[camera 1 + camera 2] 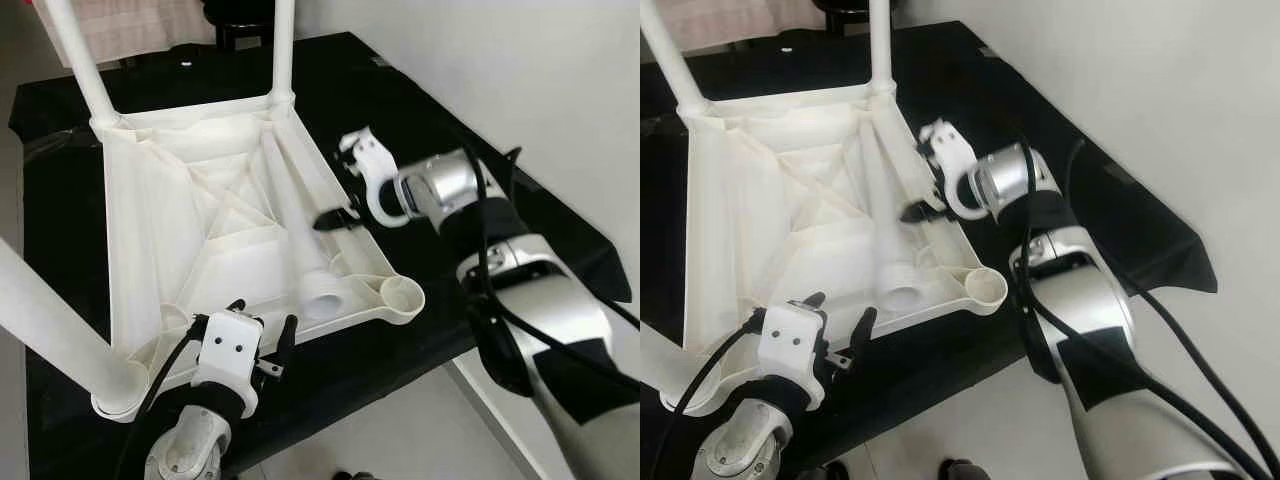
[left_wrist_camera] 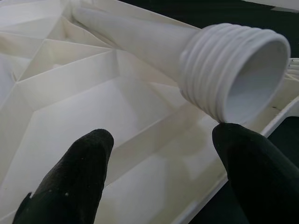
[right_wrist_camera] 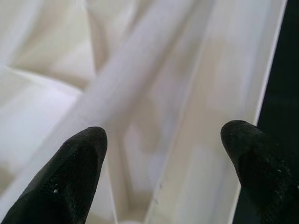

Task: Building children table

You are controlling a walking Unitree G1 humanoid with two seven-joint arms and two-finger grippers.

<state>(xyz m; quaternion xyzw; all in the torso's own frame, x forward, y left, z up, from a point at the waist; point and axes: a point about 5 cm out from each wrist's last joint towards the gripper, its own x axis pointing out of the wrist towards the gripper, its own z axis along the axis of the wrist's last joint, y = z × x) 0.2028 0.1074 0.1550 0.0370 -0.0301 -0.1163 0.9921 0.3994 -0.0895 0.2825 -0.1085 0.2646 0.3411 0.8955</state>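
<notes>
While upside down on the black-covered bench [image 1: 420,110], white plastic tabletop [image 1: 190,220] shows ribbed underside upward. Three legs already standing in corner sockets: one at far left [image 1: 80,60], one at far right [image 1: 283,50], one at near left [image 1: 50,325], leaning out toward the camera. Near right corner socket [image 1: 405,296] open, with no leg in it. Fourth leg [image 1: 290,215] lying loose inside the upturned top, running from the far right corner toward the near edge, threaded open end [image 2: 243,70] nearest the empty socket.

Left hand [image 1: 262,335] at the near edge of the tabletop, fingers spread apart, gripping nothing. In the left wrist view, one black fingertip [image 2: 243,154] right under the threaded end of the loose leg, touching or almost touching; cannot tell which. Other fingertip [image 2: 84,158] over the ribbed underside.

Right hand [image 1: 337,220] reaching in from the right over the tabletop's right rim, about midway along the loose leg. Fingers wide apart, closed on nothing. In the right wrist view, one fingertip [image 3: 79,158] over the leg, the other [image 3: 257,149] at the rim, beside the dark cloth.

Pale floor [image 1: 430,430] below the bench's near edge, white wall [image 1: 560,80] to the right.
</notes>
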